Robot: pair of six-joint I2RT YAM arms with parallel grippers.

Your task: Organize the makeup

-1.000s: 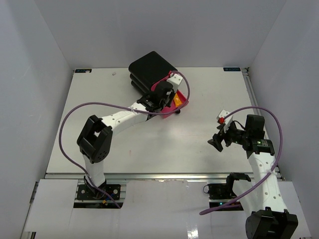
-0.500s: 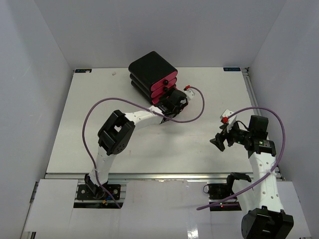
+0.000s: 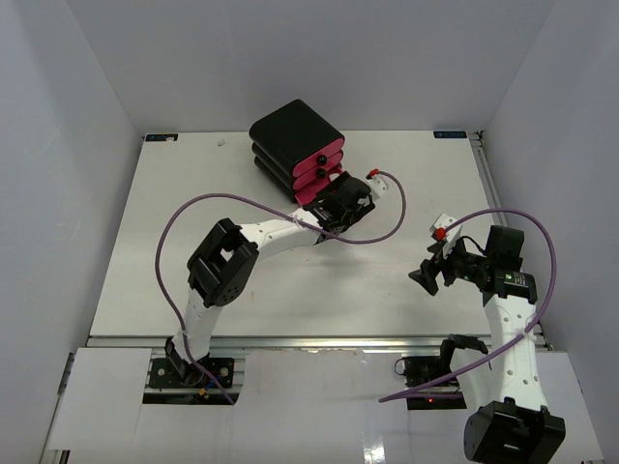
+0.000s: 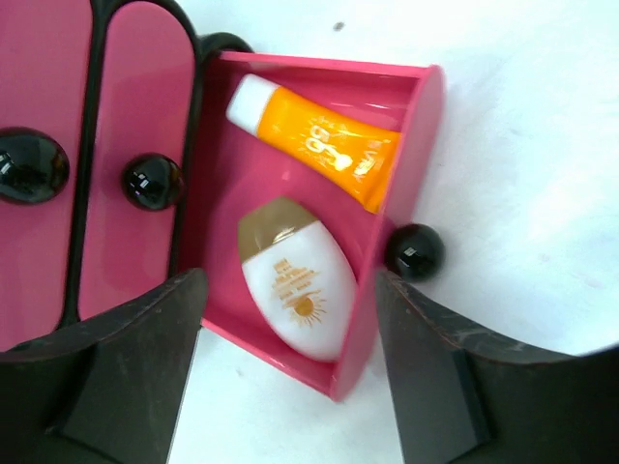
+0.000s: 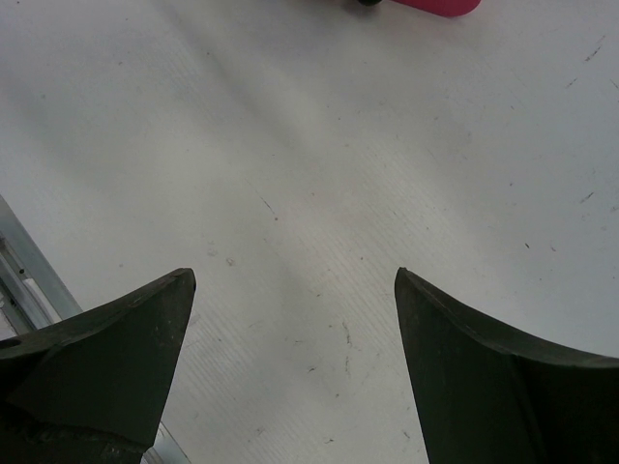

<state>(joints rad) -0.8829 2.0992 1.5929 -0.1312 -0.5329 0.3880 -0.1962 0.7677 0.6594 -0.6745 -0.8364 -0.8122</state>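
The bottom pink drawer point(image 4: 421, 145) of the black box point(image 3: 295, 133) is pulled out. Two pieces of makeup lie in it: an orange tube with a white cap point(image 4: 319, 140) and a white oval tube with a tan end point(image 4: 290, 280). My left gripper point(image 4: 288, 309) hovers right over the drawer's near corner and is open, one finger on each side, holding nothing. From above, the left gripper point(image 3: 340, 200) hides the drawer. My right gripper point(image 3: 427, 275) hangs open over bare table to the right, with nothing between its fingers point(image 5: 116, 338).
The box's two upper drawers point(image 4: 58, 145) are shut, each with a black knob point(image 4: 152, 181). The open drawer's knob point(image 4: 414, 251) points toward the table's middle. A corner of that drawer point(image 5: 435, 5) shows at the top of the right wrist view. White walls enclose the table.
My left gripper has gone from shut to open above the drawer, and its elbow has swung right and forward. The right arm has barely shifted.
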